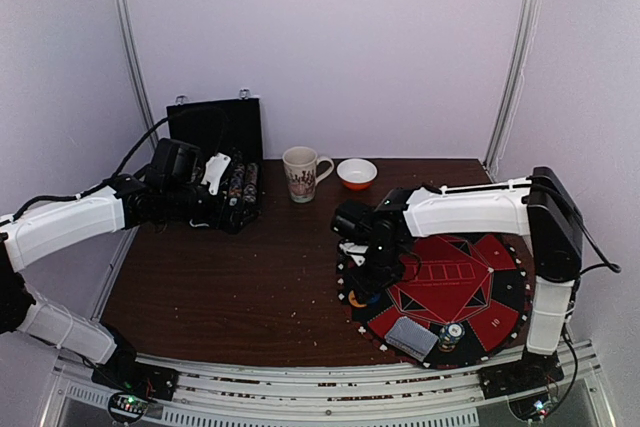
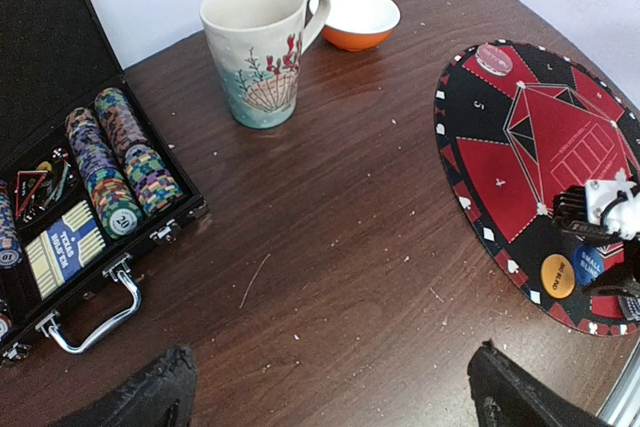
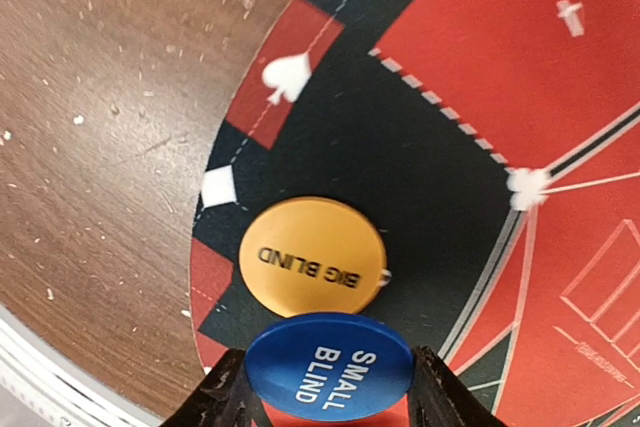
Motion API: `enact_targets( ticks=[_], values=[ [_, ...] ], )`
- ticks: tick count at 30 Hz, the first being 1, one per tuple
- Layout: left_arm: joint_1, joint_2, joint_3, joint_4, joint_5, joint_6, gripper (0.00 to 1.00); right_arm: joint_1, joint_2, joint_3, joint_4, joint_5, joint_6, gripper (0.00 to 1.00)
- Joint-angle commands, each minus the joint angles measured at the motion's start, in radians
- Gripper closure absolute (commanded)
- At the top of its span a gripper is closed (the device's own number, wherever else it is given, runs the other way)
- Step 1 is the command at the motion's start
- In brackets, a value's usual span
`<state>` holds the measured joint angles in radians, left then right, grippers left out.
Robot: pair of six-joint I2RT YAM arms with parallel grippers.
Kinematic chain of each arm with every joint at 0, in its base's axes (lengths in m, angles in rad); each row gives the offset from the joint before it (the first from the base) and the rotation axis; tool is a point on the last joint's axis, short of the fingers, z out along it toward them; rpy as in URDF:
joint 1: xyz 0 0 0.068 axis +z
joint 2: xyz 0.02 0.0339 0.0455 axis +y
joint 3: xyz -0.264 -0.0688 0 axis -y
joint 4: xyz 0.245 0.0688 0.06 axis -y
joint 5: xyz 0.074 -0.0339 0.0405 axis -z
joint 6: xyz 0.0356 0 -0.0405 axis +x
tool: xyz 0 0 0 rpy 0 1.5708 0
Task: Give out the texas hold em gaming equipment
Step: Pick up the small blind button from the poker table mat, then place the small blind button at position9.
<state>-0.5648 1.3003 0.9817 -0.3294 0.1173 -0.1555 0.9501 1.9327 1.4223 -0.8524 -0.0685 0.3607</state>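
Two blind buttons sit at the round mat's (image 3: 470, 37) left edge. The orange BIG BLIND button (image 3: 312, 257) lies flat on it, and the blue SMALL BLIND button (image 3: 330, 372) is just beside, pinched btwn the fingers of the R gripper (image 3: 332, 392). Can't tell if it's touching down yet. Step in hand looks like placing the small blind. Next move prob. needs it set flat, clear of the orange one, then fingers eased apart. L gripper (image 2: 330, 392) hangs spread wide, empty, near the open case (image 2: 60, 57) w/ chip stacks (image 2: 110, 167).
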Motion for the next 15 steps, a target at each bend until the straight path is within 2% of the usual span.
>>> enact_targets(
  ticks=[1, 8, 15],
  values=[
    [-0.006, -0.021, 0.02, 0.048, 0.019, 0.01, 0.02, -0.051, -0.069, -0.006, -0.037, 0.02, -0.022, 0.64],
    [-0.006, -0.027, 0.022, 0.047, 0.022, 0.018, 0.02, -0.196, -0.169, -0.081, -0.04, 0.058, -0.038, 0.65],
    [-0.007, -0.014, 0.036, 0.045, 0.033, 0.03, 0.02, -0.433, -0.288, -0.198, -0.015, 0.126, -0.06, 0.65]
  ],
)
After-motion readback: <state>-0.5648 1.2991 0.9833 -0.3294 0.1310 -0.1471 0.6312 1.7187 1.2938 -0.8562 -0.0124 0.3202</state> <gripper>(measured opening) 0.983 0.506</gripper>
